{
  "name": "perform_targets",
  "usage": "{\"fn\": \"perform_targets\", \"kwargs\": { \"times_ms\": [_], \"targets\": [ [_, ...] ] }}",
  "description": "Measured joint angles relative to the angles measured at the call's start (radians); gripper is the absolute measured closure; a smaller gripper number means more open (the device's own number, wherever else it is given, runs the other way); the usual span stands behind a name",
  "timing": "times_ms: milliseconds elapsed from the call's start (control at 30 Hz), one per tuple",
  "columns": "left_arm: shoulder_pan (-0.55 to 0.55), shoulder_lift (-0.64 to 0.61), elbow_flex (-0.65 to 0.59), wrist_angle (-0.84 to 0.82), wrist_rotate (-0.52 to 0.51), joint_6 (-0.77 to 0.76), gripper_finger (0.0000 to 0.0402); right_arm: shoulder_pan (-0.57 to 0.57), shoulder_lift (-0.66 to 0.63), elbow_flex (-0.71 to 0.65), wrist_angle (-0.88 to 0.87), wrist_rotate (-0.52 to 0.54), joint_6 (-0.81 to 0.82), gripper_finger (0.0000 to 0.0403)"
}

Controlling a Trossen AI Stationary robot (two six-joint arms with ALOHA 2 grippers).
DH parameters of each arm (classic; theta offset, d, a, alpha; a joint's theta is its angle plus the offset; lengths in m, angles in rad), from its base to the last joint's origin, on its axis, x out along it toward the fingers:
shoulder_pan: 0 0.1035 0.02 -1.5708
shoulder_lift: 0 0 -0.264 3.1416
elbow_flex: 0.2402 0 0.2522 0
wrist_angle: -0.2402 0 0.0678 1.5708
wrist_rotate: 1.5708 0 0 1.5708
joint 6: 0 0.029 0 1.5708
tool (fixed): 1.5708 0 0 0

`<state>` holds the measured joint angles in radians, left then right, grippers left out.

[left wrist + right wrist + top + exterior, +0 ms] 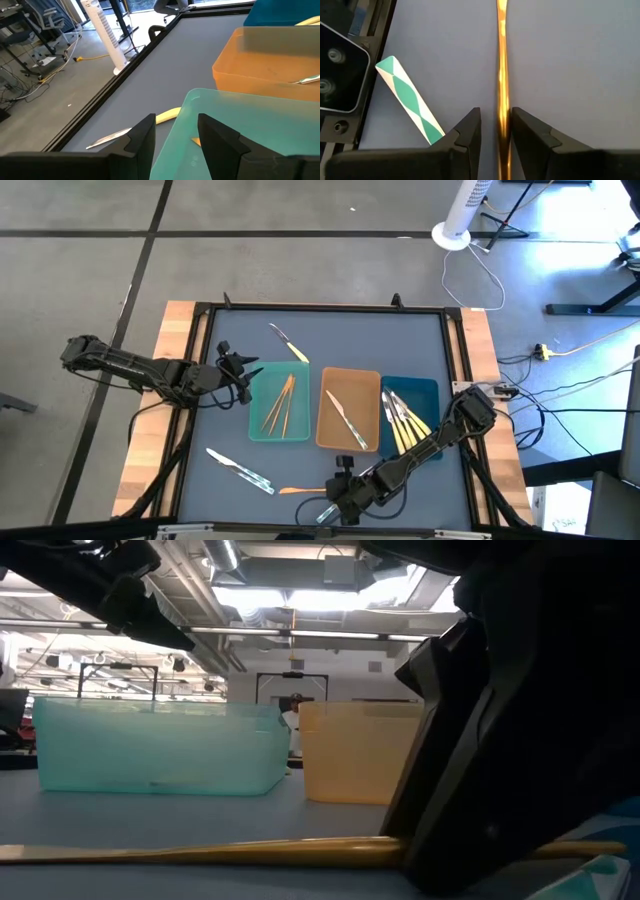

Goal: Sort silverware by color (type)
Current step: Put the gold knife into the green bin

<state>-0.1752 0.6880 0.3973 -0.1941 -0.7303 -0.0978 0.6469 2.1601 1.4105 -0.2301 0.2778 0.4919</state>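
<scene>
From my remote station, my left end effector (248, 370) hovers at the left edge of the teal tray (262, 430), its fingers (142, 137) standing apart with nothing between them, the tray's rim just under them in the left wrist view. Inside that teal tray lie slim gold utensils (281, 404), and just beyond its far edge a yellow-handled utensil (289, 344) rests on the desk (330, 330) by itself. Nearer me, to the left on the desk, two silver utensils lie together at an angle, well apart from the trays. Next along, the tan tray (366, 380) holds one silver utensil (345, 418). At the near edge of the desk my right end effector (341, 480) is down at the surface over a gold utensil (300, 490), which in the right wrist view (502, 75) runs straight between the two fingers (465, 135); they sit close on either side of its handle, but I cannot tell whether they actually grip it. A green-and-white patterned strip (410, 102) lies beside that end effector on the desk. Farthest right, the dark-blue tray (425, 388) carries a bundle of yellow-handled, silver-tipped utensils (405, 420), with the right arm crossing over its near corner.
</scene>
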Motion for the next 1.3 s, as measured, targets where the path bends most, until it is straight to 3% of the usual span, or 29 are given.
{"fn": "perform_targets", "kwargs": {
  "times_ms": [133, 533, 1300],
  "targets": [
    [0.0, 0.0, 0.0, 0.0, 0.0, 0.002, 0.026, 0.0, 0.001, 0.0, 0.0, 0.001, 0.0, 0.0307],
    [0.0, 0.0, 0.0, 0.0, 0.0, 0.002, 0.026, -0.001, 0.002, 0.0, 0.0, -0.002, 0.0, 0.0396],
    [0.0, 0.0, 0.0, 0.0, 0.0, 0.001, 0.026, -0.001, 0.002, -0.001, -0.002, 0.001, 0.0, 0.0399]
  ]
}}
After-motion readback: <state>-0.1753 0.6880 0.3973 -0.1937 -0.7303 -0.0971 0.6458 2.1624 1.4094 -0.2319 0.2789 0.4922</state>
